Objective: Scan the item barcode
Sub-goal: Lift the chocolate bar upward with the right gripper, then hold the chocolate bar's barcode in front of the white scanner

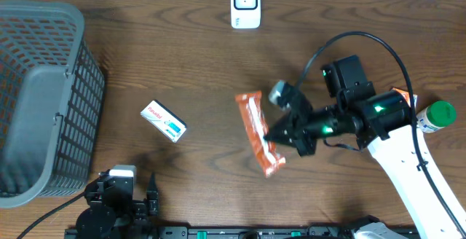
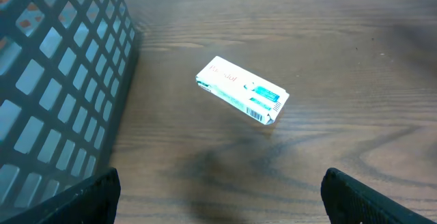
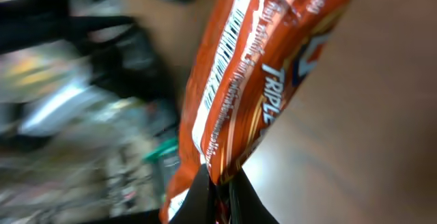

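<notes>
The item, an orange snack packet [image 1: 256, 131], hangs above the table's middle with my right gripper [image 1: 271, 135] shut on its lower right edge. In the right wrist view the packet [image 3: 239, 80] slants across the frame, pinched at its long side edge by my right gripper [image 3: 220, 193]; a white strip with fine black print runs along it. The white scanner [image 1: 245, 4] stands at the far edge, well apart from the packet. My left gripper [image 1: 129, 188] rests at the near left edge, and in its own view the left gripper [image 2: 218, 190] stands open and holds nothing.
A small white and blue box [image 1: 163, 120] [image 2: 242, 90] lies flat left of centre. A grey mesh basket [image 1: 44, 93] [image 2: 54, 80] stands at the left. A green-capped bottle [image 1: 439, 115] lies at the right edge beside my right arm.
</notes>
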`<state>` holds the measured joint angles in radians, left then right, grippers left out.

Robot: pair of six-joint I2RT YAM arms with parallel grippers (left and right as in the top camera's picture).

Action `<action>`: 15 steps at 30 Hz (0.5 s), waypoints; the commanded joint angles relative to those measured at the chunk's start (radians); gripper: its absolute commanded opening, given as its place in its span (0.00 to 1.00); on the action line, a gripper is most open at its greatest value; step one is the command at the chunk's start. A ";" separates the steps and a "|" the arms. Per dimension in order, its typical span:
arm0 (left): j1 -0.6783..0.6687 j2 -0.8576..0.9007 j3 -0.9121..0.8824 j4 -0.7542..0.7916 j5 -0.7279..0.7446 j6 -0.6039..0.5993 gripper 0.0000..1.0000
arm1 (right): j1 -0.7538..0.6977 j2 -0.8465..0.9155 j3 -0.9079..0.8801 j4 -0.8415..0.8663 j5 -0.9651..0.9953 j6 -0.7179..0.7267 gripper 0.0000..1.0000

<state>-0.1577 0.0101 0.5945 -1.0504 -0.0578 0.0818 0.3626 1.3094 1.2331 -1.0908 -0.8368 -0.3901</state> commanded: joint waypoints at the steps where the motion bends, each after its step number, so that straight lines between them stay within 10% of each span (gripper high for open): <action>1: 0.004 -0.005 -0.002 0.000 0.002 -0.002 0.93 | 0.017 0.012 0.003 0.084 0.295 0.198 0.01; 15: 0.004 -0.005 -0.002 0.000 0.002 -0.002 0.93 | 0.026 0.287 0.062 0.478 0.489 0.338 0.01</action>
<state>-0.1577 0.0105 0.5945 -1.0500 -0.0574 0.0818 0.3840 1.5463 1.2415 -0.6312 -0.4232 -0.1001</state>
